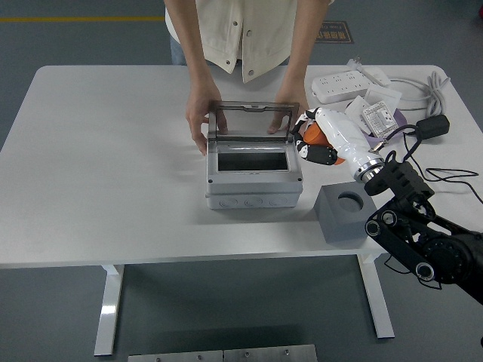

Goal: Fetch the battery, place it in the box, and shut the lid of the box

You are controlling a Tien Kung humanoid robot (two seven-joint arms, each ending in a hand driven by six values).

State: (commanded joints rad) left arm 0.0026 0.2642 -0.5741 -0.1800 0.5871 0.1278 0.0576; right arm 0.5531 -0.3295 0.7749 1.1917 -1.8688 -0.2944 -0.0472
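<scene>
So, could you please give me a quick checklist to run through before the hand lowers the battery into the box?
1. Battery gripped by the right hand: ok, fingers wrapped around it.
2. Lid open: ok, the person's hands hold it upright.
3. Opening of the box free: ok, it looks dark and unblocked.
4. Battery over the opening: not ok, it is at the box's right edge.
5. Person's right-side fingers clear of the hand's path: cannot tell, they are very close.
6. Foam block vacated: ok, its hole is empty.
</scene>
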